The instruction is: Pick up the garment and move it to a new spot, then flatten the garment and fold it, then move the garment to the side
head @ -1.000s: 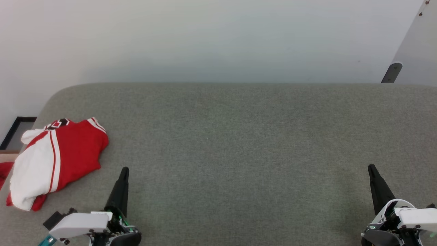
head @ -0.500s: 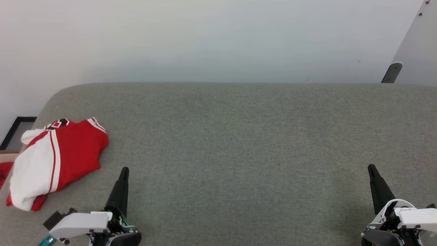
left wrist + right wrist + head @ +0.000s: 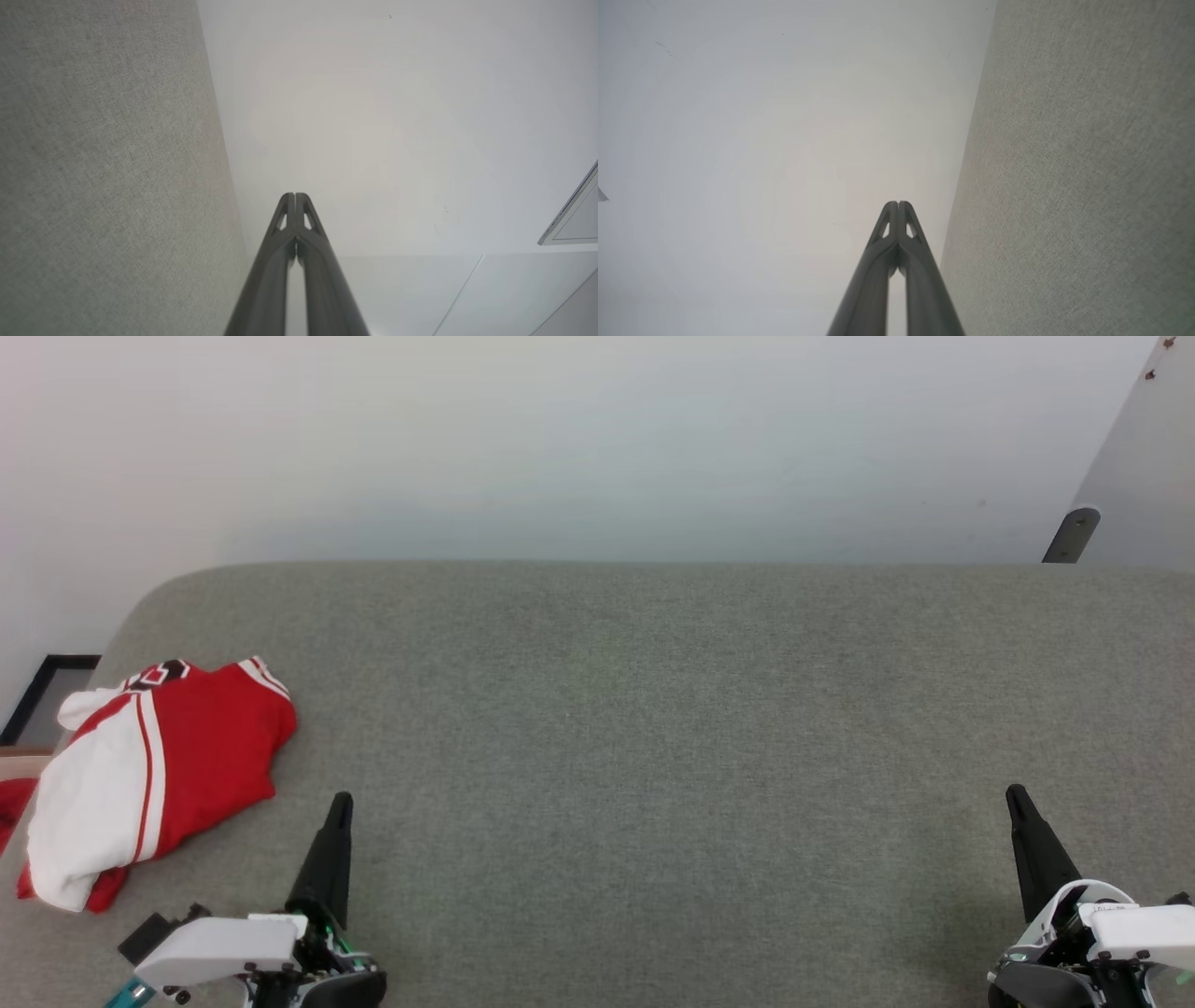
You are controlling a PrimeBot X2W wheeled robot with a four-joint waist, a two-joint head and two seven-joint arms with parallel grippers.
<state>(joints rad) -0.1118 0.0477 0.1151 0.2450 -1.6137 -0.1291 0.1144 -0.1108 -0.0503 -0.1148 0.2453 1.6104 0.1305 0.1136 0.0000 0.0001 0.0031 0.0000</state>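
Dark left end effector (image 3: 342, 800) and right end effector (image 3: 1013, 793) are pressed together, neither touching the garment (image 3: 159, 765).

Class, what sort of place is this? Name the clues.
Probably an indoor robot workspace: a grey fabric-covered table against a white wall, a red-and-white jersey on it, and the left gripper and right gripper over it.

No legible text; print on garment (image 3: 196, 747) unreadable.

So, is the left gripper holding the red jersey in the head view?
No, the left gripper is shut and empty, apart from the garment lying on the grey surface.
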